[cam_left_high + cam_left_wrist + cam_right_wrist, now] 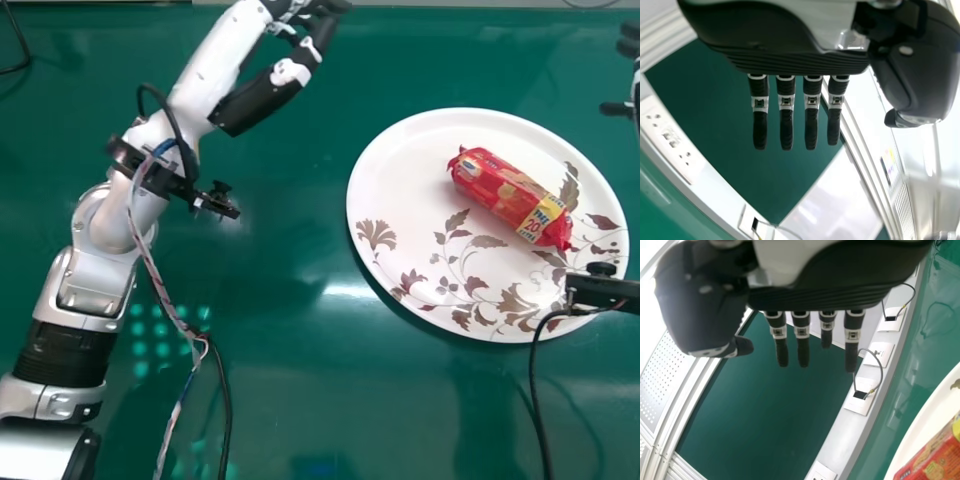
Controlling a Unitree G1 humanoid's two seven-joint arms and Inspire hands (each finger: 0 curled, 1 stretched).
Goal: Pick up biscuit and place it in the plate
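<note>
Left arm (105,230) enters head view at lower left, slants up toward top edge; pale casing, dark band (66,352) low down, dark bracket (185,178) at wrist. Left hand (268,95) at top edge, partly cut off. In left wrist view its fingers (786,127) point straight, side by side, apart; thumb (907,75) off to side. Right hand (630,47) at head view's right edge, mostly cropped, exact tilt hard to judge; right wrist view: fingers (803,347) straight, thumb (715,330) set apart.

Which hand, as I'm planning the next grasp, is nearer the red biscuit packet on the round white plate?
Right. The right hand is beyond the packet to its right; the left hand is farther off, beyond it to the left.
</note>
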